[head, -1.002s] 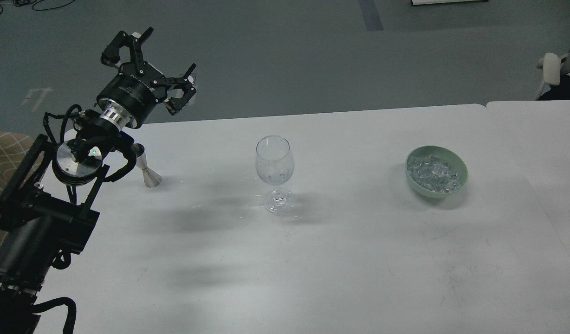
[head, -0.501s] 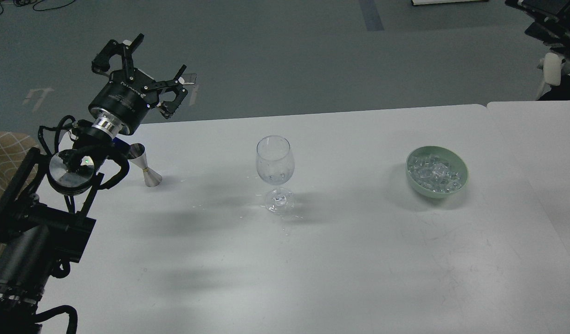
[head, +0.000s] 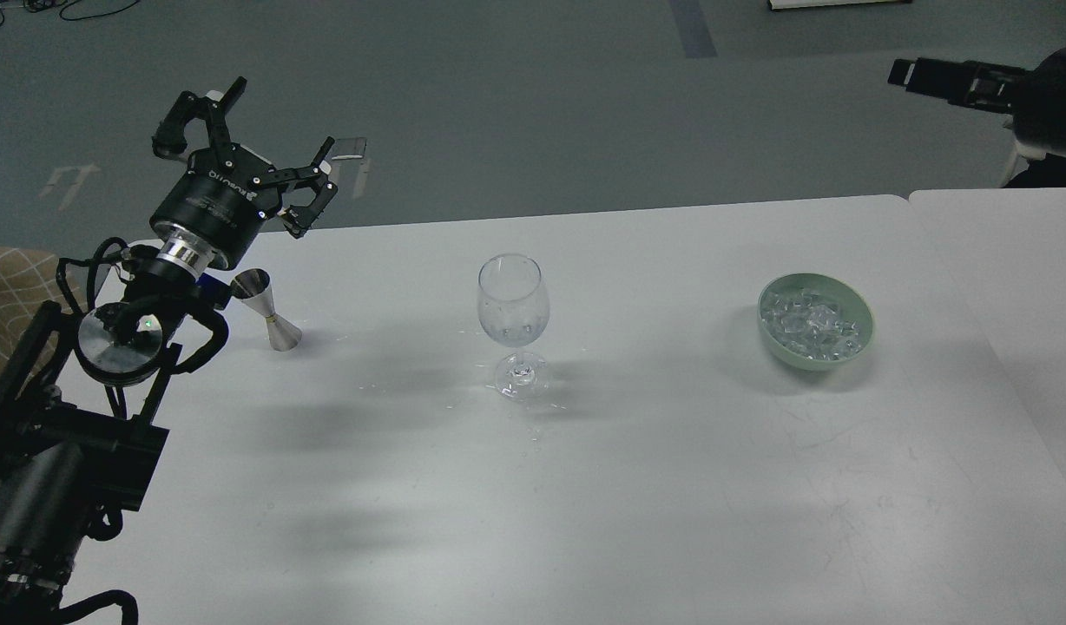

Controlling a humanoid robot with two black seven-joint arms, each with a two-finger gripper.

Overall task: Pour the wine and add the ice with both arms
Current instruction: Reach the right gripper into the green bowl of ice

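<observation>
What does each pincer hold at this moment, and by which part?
The left pincer is open and holds nothing; the metal jigger stands free on the table. The right pincer is too dark to judge, but nothing shows in it.

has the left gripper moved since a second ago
Yes. The left gripper, open and empty, has drifted left and slightly down in view, away from the wine glass, which has stayed put.

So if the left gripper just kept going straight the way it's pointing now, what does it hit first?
Probably nothing on the table. The left gripper is open and angled up and away, toward the far table edge and the grey floor beyond. The jigger and wine glass sit off that line. Depth is uncertain from this single view.
</observation>
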